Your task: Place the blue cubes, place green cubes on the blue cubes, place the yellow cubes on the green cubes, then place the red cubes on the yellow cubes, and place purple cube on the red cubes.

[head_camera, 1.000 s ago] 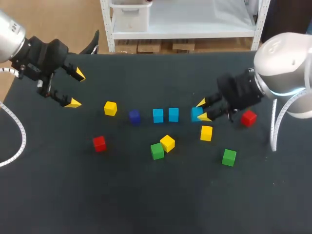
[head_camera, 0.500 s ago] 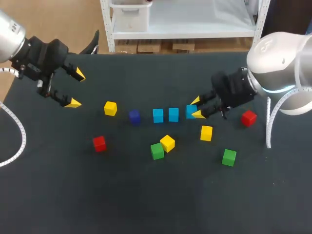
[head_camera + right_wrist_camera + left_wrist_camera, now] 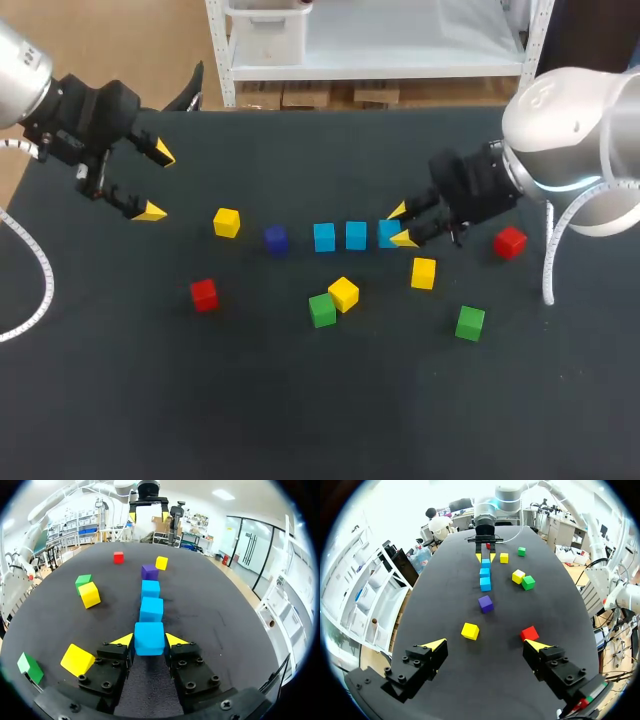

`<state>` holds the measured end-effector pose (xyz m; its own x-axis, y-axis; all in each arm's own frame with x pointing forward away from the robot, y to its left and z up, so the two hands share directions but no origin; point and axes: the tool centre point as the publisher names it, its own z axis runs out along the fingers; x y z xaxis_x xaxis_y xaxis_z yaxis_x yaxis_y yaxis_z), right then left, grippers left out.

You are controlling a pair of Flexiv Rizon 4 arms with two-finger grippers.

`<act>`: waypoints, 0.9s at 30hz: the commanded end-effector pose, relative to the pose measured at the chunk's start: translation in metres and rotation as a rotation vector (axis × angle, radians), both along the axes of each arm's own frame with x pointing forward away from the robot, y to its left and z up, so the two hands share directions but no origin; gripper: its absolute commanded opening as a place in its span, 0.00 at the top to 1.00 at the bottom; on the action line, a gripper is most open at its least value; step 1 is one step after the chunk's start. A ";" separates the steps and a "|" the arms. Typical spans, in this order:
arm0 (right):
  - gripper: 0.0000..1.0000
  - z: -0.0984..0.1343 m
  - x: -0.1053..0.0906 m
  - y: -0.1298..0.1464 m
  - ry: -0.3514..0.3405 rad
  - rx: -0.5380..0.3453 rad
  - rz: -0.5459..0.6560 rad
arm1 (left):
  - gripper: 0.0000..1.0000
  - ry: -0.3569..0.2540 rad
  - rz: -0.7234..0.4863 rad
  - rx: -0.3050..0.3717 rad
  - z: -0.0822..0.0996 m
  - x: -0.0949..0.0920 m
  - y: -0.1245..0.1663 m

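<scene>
My right gripper (image 3: pixel 401 225) is shut on a blue cube (image 3: pixel 388 232), seen between its yellow tips (image 3: pixel 149 638). That cube sits at the right end of a row, close to two other blue cubes (image 3: pixel 356 235) (image 3: pixel 324 237), with a purple cube (image 3: pixel 276 238) further left. My left gripper (image 3: pixel 158 183) hangs open and empty over the table's far left (image 3: pixel 486 645). Three yellow cubes (image 3: pixel 227 222) (image 3: pixel 343 293) (image 3: pixel 423 272), two green cubes (image 3: pixel 322 310) (image 3: pixel 470 322) and two red cubes (image 3: pixel 204 294) (image 3: pixel 510 242) lie scattered.
The black table (image 3: pixel 200 400) has bare room along its front and left. One yellow cube leans against the green cube (image 3: pixel 83 581) just in front of the blue row.
My right gripper has carried the blue cube leftward, up to the end of the blue row. The left arm has not moved.
</scene>
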<state>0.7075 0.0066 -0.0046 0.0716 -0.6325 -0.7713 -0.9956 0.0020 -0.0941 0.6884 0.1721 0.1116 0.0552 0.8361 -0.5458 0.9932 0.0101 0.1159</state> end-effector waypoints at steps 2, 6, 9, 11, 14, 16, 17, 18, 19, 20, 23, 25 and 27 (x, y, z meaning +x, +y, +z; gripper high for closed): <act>1.00 0.000 0.000 0.001 0.003 -0.008 0.000 | 0.00 -0.004 -0.001 -0.003 -0.001 -0.001 0.001; 1.00 -0.001 -0.001 0.002 0.007 -0.011 0.006 | 0.00 -0.004 -0.001 -0.003 -0.001 -0.001 0.001; 1.00 -0.001 -0.002 0.002 0.009 -0.013 0.004 | 0.00 -0.004 -0.001 -0.003 -0.001 -0.001 0.001; 1.00 -0.001 -0.001 0.001 0.009 -0.014 0.003 | 0.00 -0.004 -0.001 -0.003 -0.001 -0.001 0.001; 1.00 -0.001 -0.001 0.001 0.008 -0.016 0.001 | 0.00 -0.004 -0.001 -0.003 -0.001 -0.001 0.001; 1.00 -0.001 0.000 0.001 0.007 -0.018 0.000 | 0.00 -0.004 -0.001 -0.003 -0.001 -0.001 0.001; 1.00 -0.001 0.000 0.001 0.008 -0.018 0.000 | 0.00 -0.004 -0.001 -0.003 -0.001 -0.001 0.001; 1.00 -0.002 -0.001 0.000 0.009 -0.019 0.001 | 0.00 -0.004 -0.001 -0.003 -0.001 -0.001 0.001; 1.00 -0.002 -0.001 0.000 0.011 -0.019 0.001 | 0.00 -0.004 -0.001 -0.003 -0.001 -0.001 0.001; 1.00 -0.003 -0.001 0.001 0.012 -0.020 0.002 | 0.00 -0.004 -0.001 -0.003 -0.001 -0.001 0.001; 1.00 -0.003 -0.002 0.001 0.017 -0.020 0.004 | 0.00 -0.004 -0.001 -0.003 -0.001 -0.001 0.001; 1.00 -0.003 -0.002 0.001 0.019 -0.020 0.005 | 0.00 -0.004 -0.001 -0.003 -0.001 -0.001 0.001; 1.00 -0.003 -0.002 0.001 0.019 -0.020 0.005 | 0.00 -0.004 -0.001 -0.003 -0.001 -0.001 0.001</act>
